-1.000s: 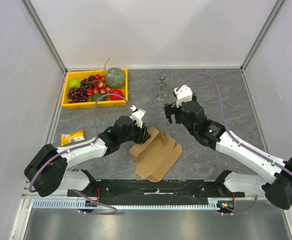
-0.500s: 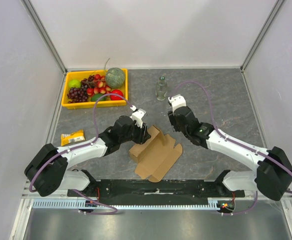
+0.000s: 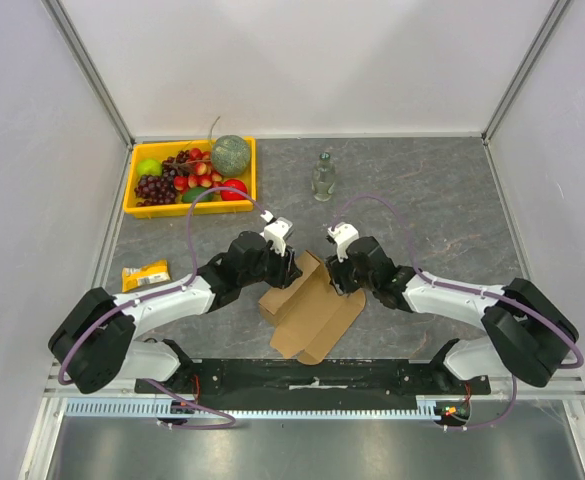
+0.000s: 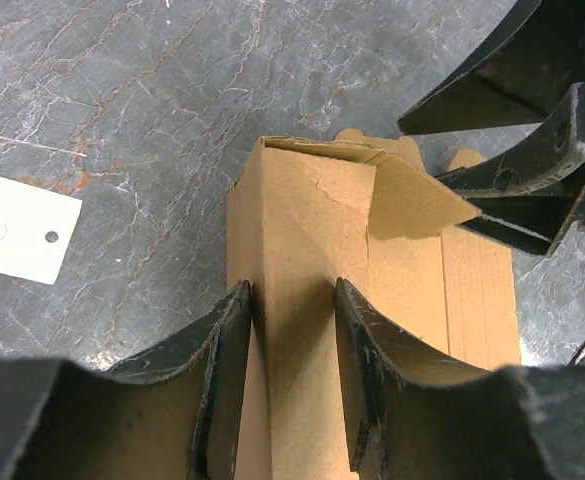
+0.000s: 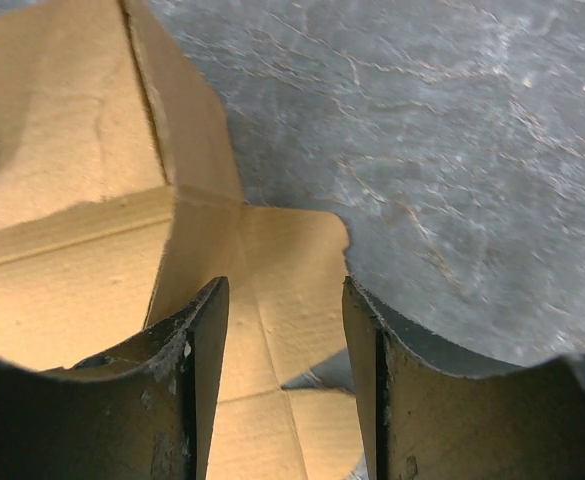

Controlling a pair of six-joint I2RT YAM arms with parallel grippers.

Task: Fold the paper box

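Brown corrugated cardboard paper box: raised wall, pinched by left gripper, may spring flat if half-spread right gripper shoves the flap.

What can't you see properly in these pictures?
- Top view: the left gripper covers the paper box wall it pinches.
- Right wrist view: right gripper straddles a flap; whether it grips is unclear.
- Top view: writing on the yellow packet is too small.
- Left wrist view: white tag cut off by the left edge.
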